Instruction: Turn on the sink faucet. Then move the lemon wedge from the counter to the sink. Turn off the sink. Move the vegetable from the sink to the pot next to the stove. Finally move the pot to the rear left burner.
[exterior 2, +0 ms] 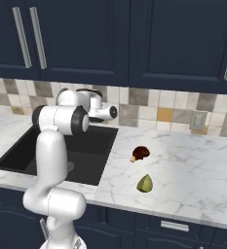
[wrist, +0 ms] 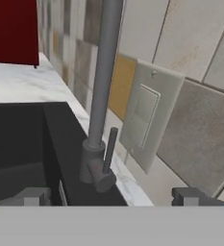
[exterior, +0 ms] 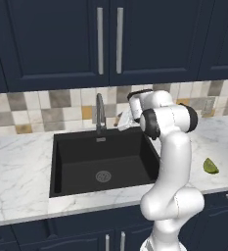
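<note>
Table (exterior: 17, 166): the white marble worktop is running along the tiled wall and carrying everything; the base is parked square to it, seemingly so the arm can reach the back edge.
Sink (exterior: 86, 162): the black basin is sitting sunk into the table, its drain bare and no water showing, which suggests the first step is not yet done.
Arm: it is reaching forward over the right rim of the sink toward the rear wall, with the hand tilted toward the faucet base.
Sink faucet (wrist: 104, 86): the slim grey spout is standing upright at the back of the sink; its thin lever (wrist: 109, 146) is pointing up beside the spout, probably the off position.
Gripper (wrist: 113, 196): its jaws are spread fully wide and holding nothing, the two tips framing the faucet base and lever, close to it but apart from it; this looks like lining up to push the lever.
Wall light switch: a pale plate is sitting on the tiles just behind the faucet.
Brown lump (exterior 2: 141, 152): a dark reddish round piece is lying on the table right of the sink, no part of the job.
Lemon wedge (exterior 2: 144, 183): the yellow-green piece is lying on the table near the front edge, right of the sink, waiting untouched.
</note>
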Motion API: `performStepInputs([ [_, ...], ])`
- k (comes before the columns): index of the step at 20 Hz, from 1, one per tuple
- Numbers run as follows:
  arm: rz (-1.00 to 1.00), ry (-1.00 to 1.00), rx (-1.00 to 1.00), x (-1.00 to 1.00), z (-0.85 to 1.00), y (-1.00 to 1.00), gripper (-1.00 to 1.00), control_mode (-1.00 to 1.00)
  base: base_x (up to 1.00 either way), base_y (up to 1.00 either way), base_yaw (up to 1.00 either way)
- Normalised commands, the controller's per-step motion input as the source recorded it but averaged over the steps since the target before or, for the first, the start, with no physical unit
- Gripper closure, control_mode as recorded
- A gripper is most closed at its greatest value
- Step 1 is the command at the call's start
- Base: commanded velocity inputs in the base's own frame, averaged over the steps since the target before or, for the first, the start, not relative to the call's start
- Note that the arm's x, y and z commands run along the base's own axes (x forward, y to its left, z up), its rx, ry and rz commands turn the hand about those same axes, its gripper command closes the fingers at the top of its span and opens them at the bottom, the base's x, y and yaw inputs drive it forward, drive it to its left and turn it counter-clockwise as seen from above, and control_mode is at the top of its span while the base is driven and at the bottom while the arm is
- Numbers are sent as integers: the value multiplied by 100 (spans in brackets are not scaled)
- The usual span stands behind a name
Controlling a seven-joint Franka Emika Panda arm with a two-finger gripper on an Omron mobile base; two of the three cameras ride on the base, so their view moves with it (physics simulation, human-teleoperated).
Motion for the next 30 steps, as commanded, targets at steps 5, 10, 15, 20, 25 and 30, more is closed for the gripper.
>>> performStepInputs([
  [5,0,0,0,18,-11,11,-100,-100,0,0,0],
  [10,1,0,0,1,-2,14,-100,-100,0,0,0],
  [15,1,0,0,0,0,15,-100,-100,0,0,0],
  [20,0,0,0,0,0,11,-100,-100,0,0,0],
  [25,0,0,0,1,-2,12,-100,-100,0,0,0],
  [30,0,0,0,11,-5,13,-100,-100,0,0,0],
])
